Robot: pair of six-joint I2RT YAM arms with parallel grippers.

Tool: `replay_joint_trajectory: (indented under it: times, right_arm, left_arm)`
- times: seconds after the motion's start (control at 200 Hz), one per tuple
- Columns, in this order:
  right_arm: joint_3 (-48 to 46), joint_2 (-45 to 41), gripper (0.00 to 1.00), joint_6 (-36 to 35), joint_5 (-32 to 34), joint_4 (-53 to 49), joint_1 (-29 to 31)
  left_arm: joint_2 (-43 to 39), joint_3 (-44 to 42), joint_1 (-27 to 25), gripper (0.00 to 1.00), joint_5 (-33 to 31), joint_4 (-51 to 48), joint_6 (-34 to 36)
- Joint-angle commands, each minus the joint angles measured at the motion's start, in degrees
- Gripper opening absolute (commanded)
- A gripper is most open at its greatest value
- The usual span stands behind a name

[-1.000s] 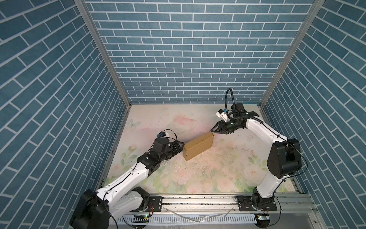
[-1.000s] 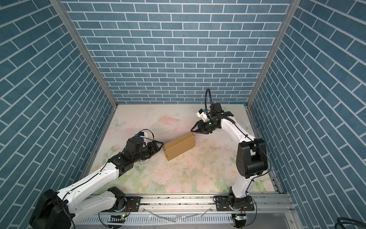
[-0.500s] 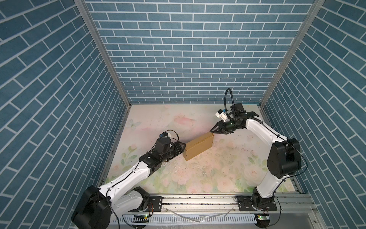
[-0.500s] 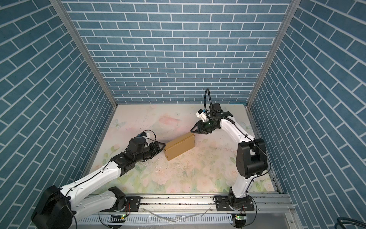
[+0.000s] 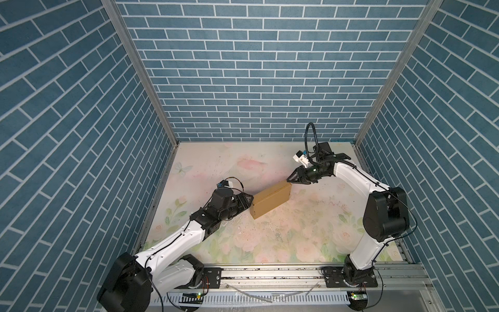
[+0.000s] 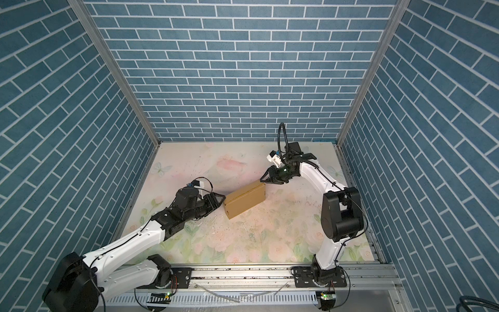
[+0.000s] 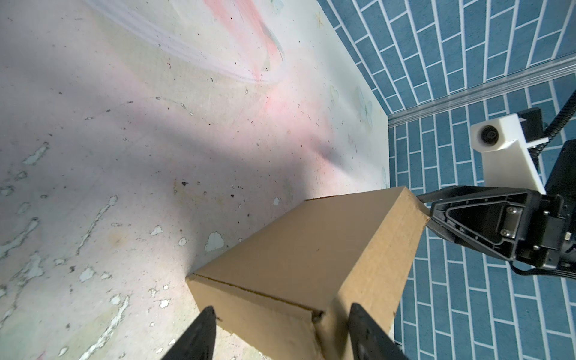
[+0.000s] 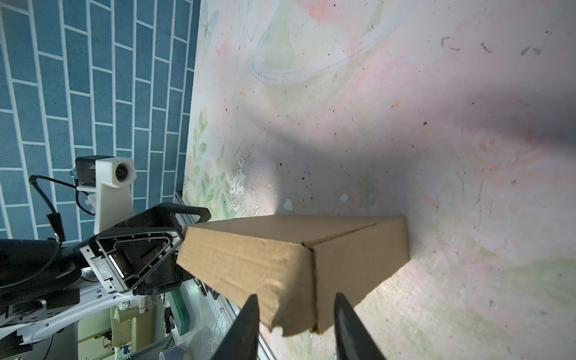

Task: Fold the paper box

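While both arms reach low over the pale flower-printed bench (image 5: 297, 237), they meet one object from opposite ends. The left arm lies stretched from the front left base, its wrist near the surface, and the left gripper (image 5: 249, 201) points at the nearer left corner of the plain brown cardboard paper box (image 5: 271, 198). The right arm stands up from the front right base, bends at the elbow and comes down toward the middle, so that the right gripper (image 5: 289, 180) meets the far right corner.

In both top views the paper box (image 6: 245, 199) stands closed on a narrow long side on the bench near the middle, turned diagonally. Bare bench runs along both its long sides, wider toward the aluminium rail (image 5: 270, 272) at the front. The blue brick-patterned walls (image 5: 256, 81) stay well apart from it.

In the left wrist view the left gripper (image 7: 282, 308) has its jaws spread wide, and one corner of the paper box (image 7: 296, 249) stands between them. In the right wrist view the right gripper (image 8: 296, 296) has its jaws apart but narrower, astride the opposite corner of the paper box (image 8: 280, 249). Whether these jaws press the cardboard I cannot tell, because the fingers (image 8: 249, 324) cover the contact place.
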Motion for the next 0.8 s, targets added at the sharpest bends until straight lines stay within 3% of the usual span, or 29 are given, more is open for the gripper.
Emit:
replay_joint_trajectory:
  times: [0.0, 0.795]
  right_arm:
    - [-1.9, 0.6, 0.39, -2.9, 0.4, -0.1, 0.4]
    - [-5.7, 0.9, 0.30, -2.3, 0.6, 2.5, 0.4]
  left_arm:
    - [0.2, -1.4, -0.4, 0.68, -0.9, -1.9, 0.3]
    - [0.5, -2.2, -0.4, 0.67, -1.5, -2.1, 0.4]
